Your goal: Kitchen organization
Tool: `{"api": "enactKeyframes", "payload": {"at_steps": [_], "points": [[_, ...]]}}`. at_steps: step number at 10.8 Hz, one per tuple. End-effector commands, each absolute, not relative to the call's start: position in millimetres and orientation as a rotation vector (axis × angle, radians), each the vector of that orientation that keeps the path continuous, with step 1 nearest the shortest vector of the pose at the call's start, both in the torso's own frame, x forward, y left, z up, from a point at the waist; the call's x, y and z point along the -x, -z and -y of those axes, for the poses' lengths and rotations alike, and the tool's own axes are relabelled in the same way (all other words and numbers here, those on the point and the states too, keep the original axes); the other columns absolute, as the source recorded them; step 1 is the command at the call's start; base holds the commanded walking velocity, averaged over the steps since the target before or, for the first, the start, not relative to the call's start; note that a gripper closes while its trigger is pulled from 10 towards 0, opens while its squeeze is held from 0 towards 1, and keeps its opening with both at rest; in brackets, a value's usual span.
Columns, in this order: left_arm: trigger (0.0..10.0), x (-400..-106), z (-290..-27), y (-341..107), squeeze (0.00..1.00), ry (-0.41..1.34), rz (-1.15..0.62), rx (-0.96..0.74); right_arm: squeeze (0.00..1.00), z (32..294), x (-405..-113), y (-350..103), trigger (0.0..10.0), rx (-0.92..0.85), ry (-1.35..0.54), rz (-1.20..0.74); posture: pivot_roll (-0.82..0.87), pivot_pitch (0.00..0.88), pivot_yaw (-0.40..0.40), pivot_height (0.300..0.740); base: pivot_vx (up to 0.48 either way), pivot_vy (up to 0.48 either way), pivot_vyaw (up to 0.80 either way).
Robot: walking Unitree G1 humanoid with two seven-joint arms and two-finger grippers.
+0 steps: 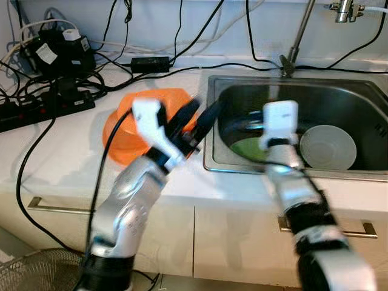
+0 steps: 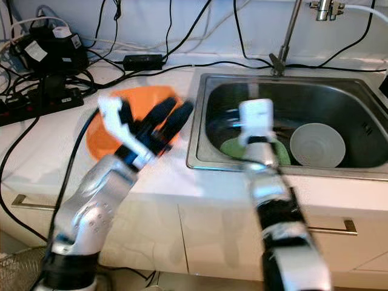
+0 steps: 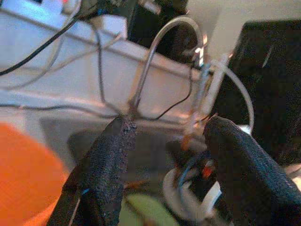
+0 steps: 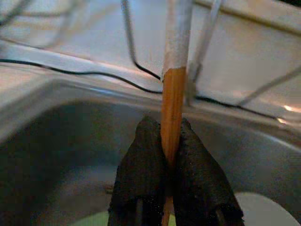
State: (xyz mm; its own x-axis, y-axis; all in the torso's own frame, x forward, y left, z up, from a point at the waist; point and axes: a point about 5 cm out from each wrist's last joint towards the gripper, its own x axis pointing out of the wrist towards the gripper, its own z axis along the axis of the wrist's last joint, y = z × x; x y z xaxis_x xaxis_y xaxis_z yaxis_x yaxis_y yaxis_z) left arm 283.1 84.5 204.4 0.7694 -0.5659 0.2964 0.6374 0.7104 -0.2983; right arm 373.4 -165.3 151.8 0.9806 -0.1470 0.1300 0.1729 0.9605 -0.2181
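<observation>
Right gripper [image 4: 170,141]: clenched on wooden chopstick [image 4: 173,99], over sink [image 1: 364,91]; left gripper [image 3: 167,141]: released, above orange bowl [image 1: 124,136].

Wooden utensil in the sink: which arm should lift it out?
Right. The right pincer is already shut on the wooden utensil over the sink; the left pincer is open beside the orange bowl.

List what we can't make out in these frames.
- Thin wooden stick: both ends cut off, by the right wrist view's edge and by the right gripper clamping it.
- Green plate in the steel sink: mostly behind the right arm.
- Orange plastic bowl: partly behind the open left gripper.
</observation>
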Motion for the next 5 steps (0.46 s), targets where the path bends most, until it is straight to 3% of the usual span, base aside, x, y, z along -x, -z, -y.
{"api": "enactKeyframes", "payload": {"at_steps": [1, 2, 3, 5], "points": [[10.0, -281.9, -88.4, -205.6, 0.00, 0.661, 0.191, 0.379, 0.00, 169.5, -378.6, -158.4, 10.0, 0.207, 0.170, 0.102, 0.11, 0.000, 0.050, 0.740, 0.000, 0.000, 0.00], [10.0, -281.1, -90.1, -198.3, 0.00, 0.663, 0.157, 0.338, 0.00, 176.1, -381.6, -157.8, 10.0, 0.204, 0.174, 0.070, 0.11, 0.000, 0.052, 0.740, 0.000, 0.000, 0.00], [10.0, -280.6, -90.3, -178.0, 0.00, 0.667, 0.072, 0.180, 0.00, 186.0, -386.3, -152.7, 10.0, 0.167, 0.177, -0.018, 0.11, 0.000, 0.051, 0.740, 0.000, 0.000, 0.00], [10.0, -278.8, -86.3, -165.1, 0.00, 0.677, 0.019, 0.131, 0.00, 191.8, -390.0, -145.5, 10.0, 0.089, 0.162, -0.116, 0.11, 0.000, 0.052, 0.740, 0.000, 0.000, 0.00]]}}
